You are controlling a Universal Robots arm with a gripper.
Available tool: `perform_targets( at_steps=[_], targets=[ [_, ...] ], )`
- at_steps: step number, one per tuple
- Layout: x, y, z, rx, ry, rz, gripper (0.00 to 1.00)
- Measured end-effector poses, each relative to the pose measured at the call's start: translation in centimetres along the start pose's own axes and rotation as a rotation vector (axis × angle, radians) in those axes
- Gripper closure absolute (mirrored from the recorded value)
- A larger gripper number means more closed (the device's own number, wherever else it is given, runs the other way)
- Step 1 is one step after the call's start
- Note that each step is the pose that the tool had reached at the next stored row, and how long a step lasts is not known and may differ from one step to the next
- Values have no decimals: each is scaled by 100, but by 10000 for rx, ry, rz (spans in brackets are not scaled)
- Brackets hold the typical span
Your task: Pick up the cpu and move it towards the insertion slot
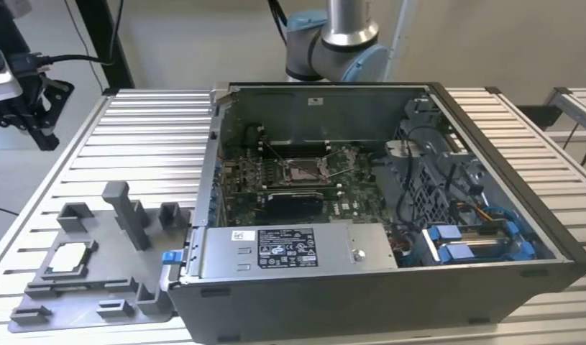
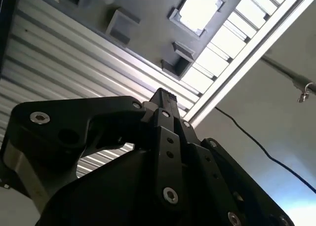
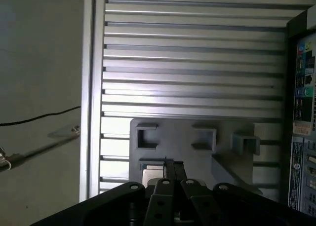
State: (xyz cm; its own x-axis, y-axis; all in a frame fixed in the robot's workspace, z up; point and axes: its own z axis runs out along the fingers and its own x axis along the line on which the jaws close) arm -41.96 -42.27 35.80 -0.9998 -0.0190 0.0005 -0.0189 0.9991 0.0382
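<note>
The exterior view looks down at a slant from high up over the ribbed aluminium counter (image 1: 149,144). It takes in the open dark grey computer case (image 1: 369,302) and the flat grey plastic fixture plate (image 1: 101,282). Both wrist views sit close behind the black hand (image 3: 173,166). The first faces almost straight down, the second slantwise past the counter's edge. All three share the plate.

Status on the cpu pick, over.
Gripper shut, empty. Cpu seated in grey fixture, gripper well off it. Insertion slot inside case, nothing over it.
</note>
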Motion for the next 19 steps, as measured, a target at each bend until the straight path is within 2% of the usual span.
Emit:
perform_targets(
  at_steps=[5,8,14,19],
  targets=[
    [16,-164,1,1,0,12,100],
    [29,-241,4,0,-1,21,100],
    [68,-320,13,0,-3,54,100],
    [82,-364,22,0,-3,77,100]
  ],
)
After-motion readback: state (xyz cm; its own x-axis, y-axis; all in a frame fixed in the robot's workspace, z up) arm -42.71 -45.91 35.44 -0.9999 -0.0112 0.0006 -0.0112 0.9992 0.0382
